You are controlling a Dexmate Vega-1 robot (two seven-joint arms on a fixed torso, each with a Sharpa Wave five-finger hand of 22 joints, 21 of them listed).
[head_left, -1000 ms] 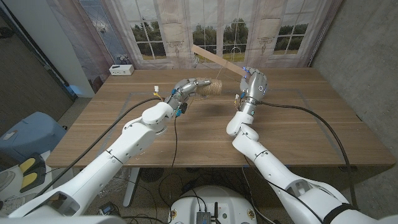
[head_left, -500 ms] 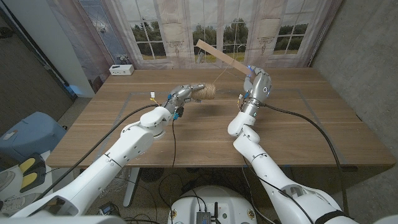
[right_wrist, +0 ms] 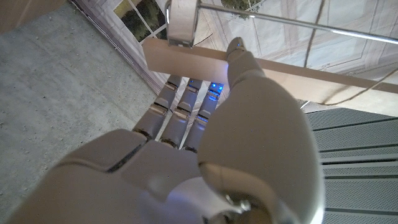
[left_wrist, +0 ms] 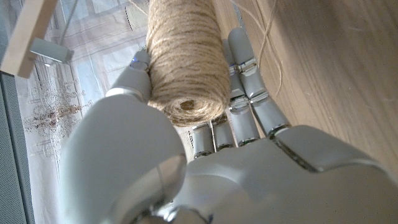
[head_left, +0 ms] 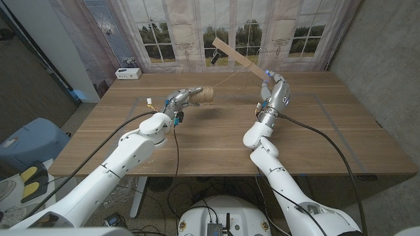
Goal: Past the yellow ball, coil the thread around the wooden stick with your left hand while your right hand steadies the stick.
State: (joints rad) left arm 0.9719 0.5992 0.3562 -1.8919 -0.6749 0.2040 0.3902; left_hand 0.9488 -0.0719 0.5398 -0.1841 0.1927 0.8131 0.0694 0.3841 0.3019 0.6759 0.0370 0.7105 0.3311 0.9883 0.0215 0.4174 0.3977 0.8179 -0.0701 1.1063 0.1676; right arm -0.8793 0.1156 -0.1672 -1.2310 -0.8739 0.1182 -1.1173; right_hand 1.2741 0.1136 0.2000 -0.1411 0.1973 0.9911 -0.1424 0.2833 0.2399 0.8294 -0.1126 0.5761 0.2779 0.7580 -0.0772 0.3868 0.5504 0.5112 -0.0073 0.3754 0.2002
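Currently left hand (head_left: 182,98) grips the twine spool (head_left: 206,94) above the surface; right hand (head_left: 275,87) clasps the wooden stick (head_left: 240,58), slanting up-left (thread (head_left: 231,78) spans between them).

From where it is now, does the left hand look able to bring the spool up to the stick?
Probably yes. The left hand grips the twine spool above the table, and the stick, held up by the right hand, has open air between them. A thread already runs from spool toward stick.
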